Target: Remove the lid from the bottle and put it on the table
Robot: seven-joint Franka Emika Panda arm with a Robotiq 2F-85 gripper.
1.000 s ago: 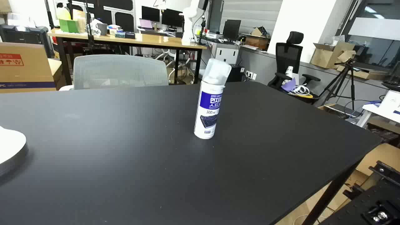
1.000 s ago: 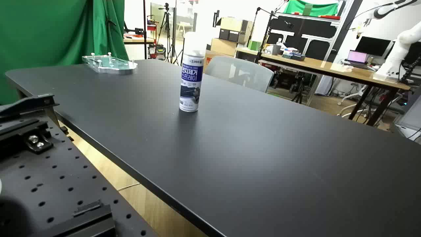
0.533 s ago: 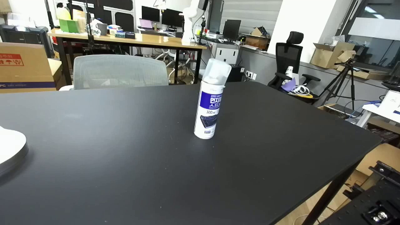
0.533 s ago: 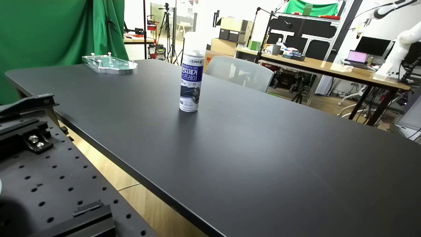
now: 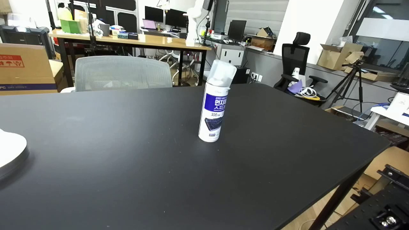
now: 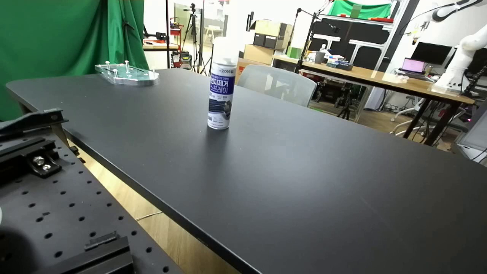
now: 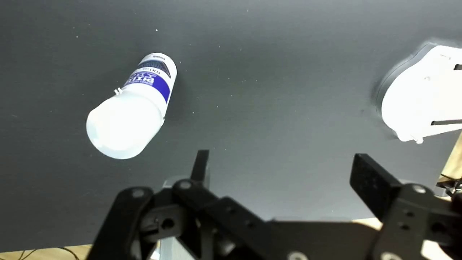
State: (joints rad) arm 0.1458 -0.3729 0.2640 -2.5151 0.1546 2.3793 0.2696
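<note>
The bottle [image 5: 212, 118], a white can with a blue label, stands upright on the black table [image 5: 127, 166]. The clear pale lid [image 5: 221, 72] is on top of it. In an exterior view the bottle [image 6: 220, 93] also shows, and its lid [image 6: 224, 49] is washed out against the bright background. In the wrist view the bottle [image 7: 148, 79] and lid [image 7: 124, 122] are at the upper left. My gripper [image 7: 282, 155] is wide open and empty, apart from the lid and to the right of it in that view. The gripper is out of both exterior views.
A white plate [image 7: 426, 90] lies at the right in the wrist view. In an exterior view a clear plate with posts [image 6: 127, 74] is at the table's far end. A grey chair [image 5: 123, 73] stands behind the table. A black perforated mounting plate [image 6: 72, 205] is beside the table's edge.
</note>
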